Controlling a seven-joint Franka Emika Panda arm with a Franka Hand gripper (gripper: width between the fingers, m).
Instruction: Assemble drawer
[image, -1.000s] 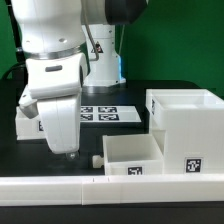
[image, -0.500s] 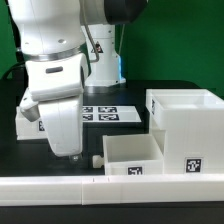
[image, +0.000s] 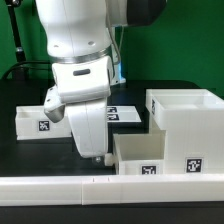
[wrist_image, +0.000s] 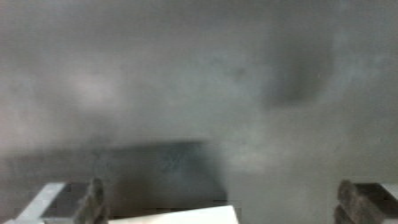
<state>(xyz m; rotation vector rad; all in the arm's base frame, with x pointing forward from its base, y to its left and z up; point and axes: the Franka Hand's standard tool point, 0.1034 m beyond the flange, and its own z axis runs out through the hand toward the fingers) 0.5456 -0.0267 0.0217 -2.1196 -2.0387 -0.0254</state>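
Observation:
The white open-fronted drawer casing (image: 186, 122) stands at the exterior view's right, with a tag on its front. One small open-topped tray (image: 140, 157) sits just to its left, touching or nearly touching it. A second tray (image: 38, 121) lies at the far left. My gripper (image: 97, 157) is low over the black table, right beside the near tray's left end, and that tray's knob shows. In the blurred wrist view the gripper (wrist_image: 217, 203) is open with its fingers (wrist_image: 71, 200) wide apart. A white corner (wrist_image: 178, 215) shows between them.
The long low white border wall (image: 60, 189) runs along the front edge. The marker board (image: 124, 114) lies behind my arm, mostly hidden. The robot's base and a green backdrop are at the back.
My arm has swung to the exterior view's right. The near tray has shifted right, closer to the casing. The left tray, partly hidden before, now shows more.

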